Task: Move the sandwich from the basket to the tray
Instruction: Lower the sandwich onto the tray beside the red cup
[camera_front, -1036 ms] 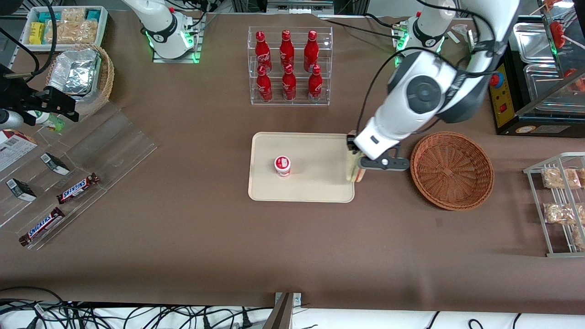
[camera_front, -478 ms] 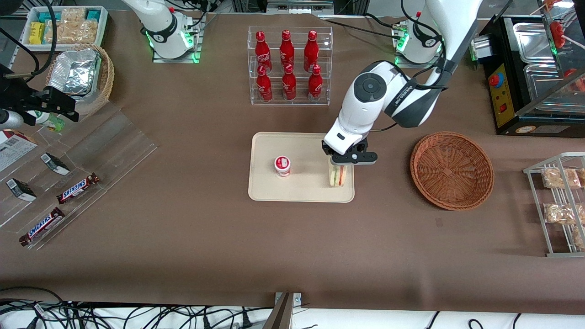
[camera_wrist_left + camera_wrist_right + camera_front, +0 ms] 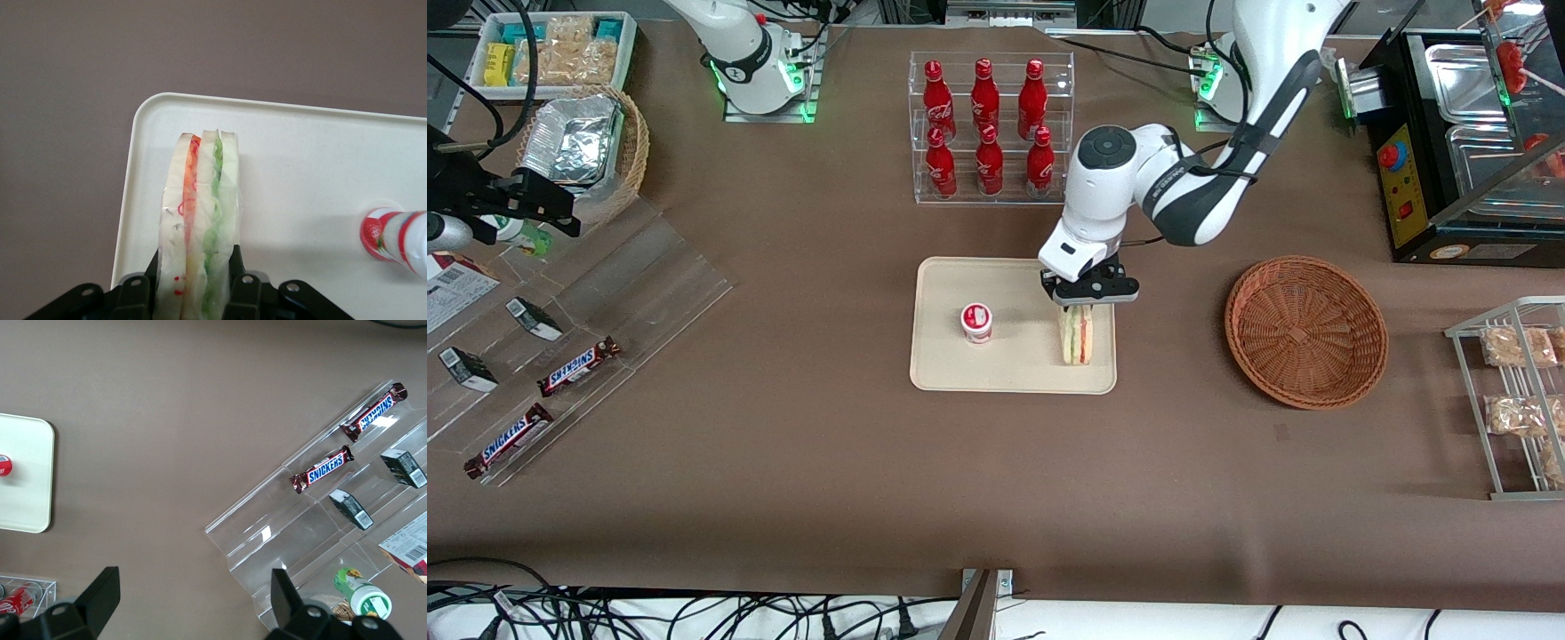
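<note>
- Tray: flat on the table, the drop target; one end taken by a small cup, so the sandwich goes to the free end nearer the basket.
- Basket: beside the tray toward the working arm's end, nothing in it.
- Gripper: over the tray's edge strip, clamped on the sandwich's narrow end from above.
- Sandwich: held on edge, filling layers showing, low over the tray; probably touching it, hard to confirm. Release looks next.

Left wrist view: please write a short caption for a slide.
Gripper holds the wrapped sandwich over the tray.
</note>
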`<state>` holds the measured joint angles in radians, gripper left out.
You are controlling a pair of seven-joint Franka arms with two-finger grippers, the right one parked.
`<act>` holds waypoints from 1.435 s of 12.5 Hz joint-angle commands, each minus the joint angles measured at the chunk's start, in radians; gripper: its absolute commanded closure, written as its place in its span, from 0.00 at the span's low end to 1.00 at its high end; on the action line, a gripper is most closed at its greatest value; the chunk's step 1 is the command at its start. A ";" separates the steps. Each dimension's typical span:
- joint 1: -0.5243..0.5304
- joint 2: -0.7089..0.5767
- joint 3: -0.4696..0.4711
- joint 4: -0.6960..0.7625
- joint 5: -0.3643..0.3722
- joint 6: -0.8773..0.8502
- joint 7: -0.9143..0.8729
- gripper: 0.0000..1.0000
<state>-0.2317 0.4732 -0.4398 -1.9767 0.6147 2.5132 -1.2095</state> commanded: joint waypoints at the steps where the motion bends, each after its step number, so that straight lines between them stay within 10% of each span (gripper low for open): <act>1: -0.003 0.033 -0.004 0.004 0.123 0.015 -0.106 0.61; 7: -0.018 0.056 -0.004 0.007 0.135 0.015 -0.113 0.61; 12: -0.023 0.059 -0.005 0.010 0.134 0.012 -0.113 0.00; 18: 0.038 -0.013 -0.054 0.100 -0.057 -0.169 0.046 0.00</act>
<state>-0.2232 0.4948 -0.4629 -1.9241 0.6455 2.4384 -1.2579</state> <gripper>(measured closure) 0.000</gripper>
